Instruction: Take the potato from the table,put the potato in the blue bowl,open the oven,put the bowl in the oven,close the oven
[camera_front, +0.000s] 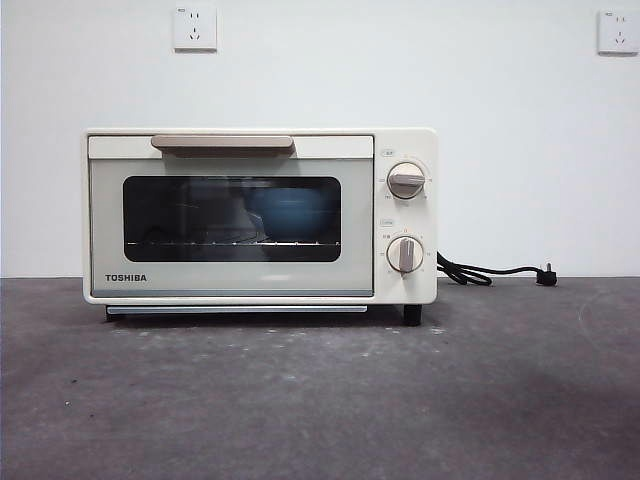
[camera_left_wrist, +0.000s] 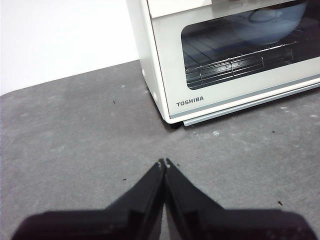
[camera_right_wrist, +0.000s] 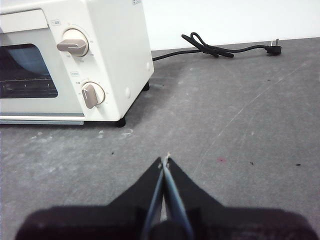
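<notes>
The Toshiba oven (camera_front: 260, 215) stands shut at the table's (camera_front: 320, 400) back edge, the blue bowl (camera_front: 290, 212) inside on its rack. Left gripper (camera_left_wrist: 164, 163) and right gripper (camera_right_wrist: 165, 161) hover with jaws closed, empty.

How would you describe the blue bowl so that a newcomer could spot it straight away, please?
Find the cream oven on the table. Look through its dark door window: the blue bowl sits on the rack, the only blue thing inside.

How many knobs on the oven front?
2. The upper knob and the lower knob sit stacked on the oven panel, right of the closed door. None looks hidden.
</notes>
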